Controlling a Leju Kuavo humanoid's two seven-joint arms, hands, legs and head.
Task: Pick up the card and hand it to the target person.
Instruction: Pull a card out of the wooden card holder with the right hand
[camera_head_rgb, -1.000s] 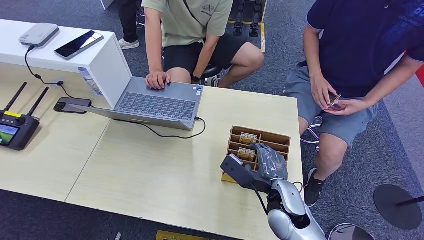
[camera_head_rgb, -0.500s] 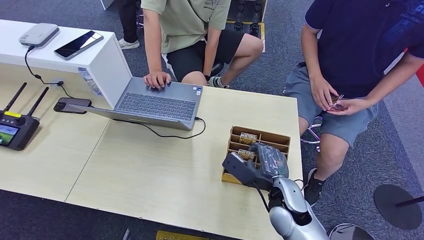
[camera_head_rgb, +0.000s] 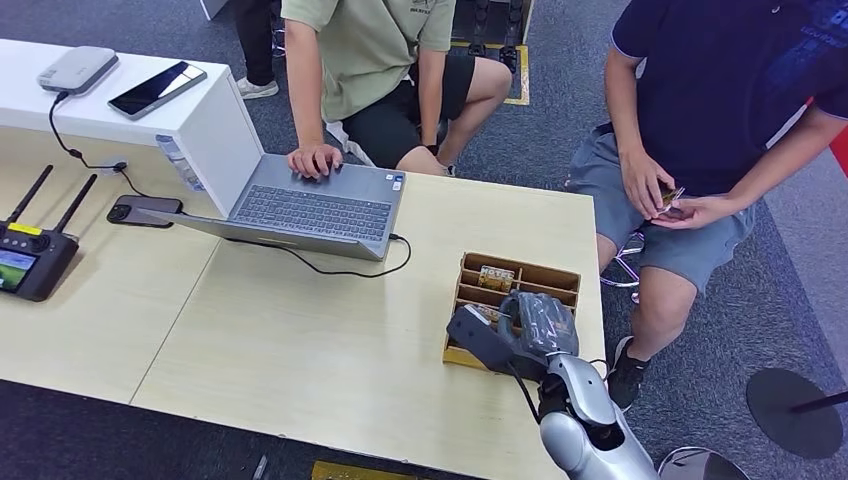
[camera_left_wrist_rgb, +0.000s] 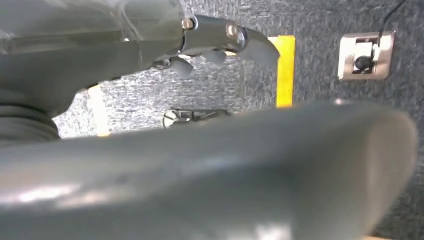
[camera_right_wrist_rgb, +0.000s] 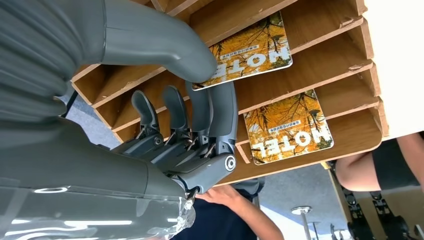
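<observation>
A wooden slotted rack (camera_head_rgb: 548, 276) stands near the table's right edge, with two yellow "HOTEL" cards in it. My right hand (camera_head_rgb: 535, 323) reaches into the rack from the near side. In the right wrist view my thumb (camera_right_wrist_rgb: 165, 47) presses on the face of one card (camera_right_wrist_rgb: 252, 52), and my fingers (camera_right_wrist_rgb: 212, 112) rise behind its edge, so the card is pinched while still in its slot. The second card (camera_right_wrist_rgb: 290, 127) lies two slots over. A person in a dark blue shirt (camera_head_rgb: 720, 90) sits right of the table. My left hand (camera_left_wrist_rgb: 200, 175) hangs over the floor, holding nothing.
An open laptop (camera_head_rgb: 310, 210) sits at the table's far middle with a green-shirted person's hand (camera_head_rgb: 315, 158) on it, and its cable (camera_head_rgb: 350, 268) trails toward the rack. A remote controller (camera_head_rgb: 30, 260) and a phone (camera_head_rgb: 145, 210) lie at the left, by a white box (camera_head_rgb: 210, 120).
My right hand has edged slightly rightward over the rack. The green-shirted person has shifted their legs. The seated person in blue stays put.
</observation>
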